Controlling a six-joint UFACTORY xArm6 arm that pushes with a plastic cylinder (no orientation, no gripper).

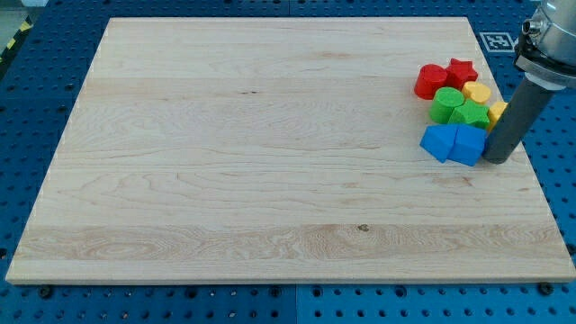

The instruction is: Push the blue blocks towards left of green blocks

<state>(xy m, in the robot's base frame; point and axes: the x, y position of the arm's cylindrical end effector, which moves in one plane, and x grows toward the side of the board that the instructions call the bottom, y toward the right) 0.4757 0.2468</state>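
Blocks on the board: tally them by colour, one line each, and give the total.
Red: 2, a rounded red block and a red star
Yellow: 2, one yellow block and another yellow block partly behind the rod
Green: 2, green block and second green block
Blue: 2, blue block and second blue block
Total: 8
My tip is just right of the blue pair.

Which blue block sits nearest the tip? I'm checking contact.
The right-hand blue block; my tip sits against its right side, while the left blue block lies beyond it.
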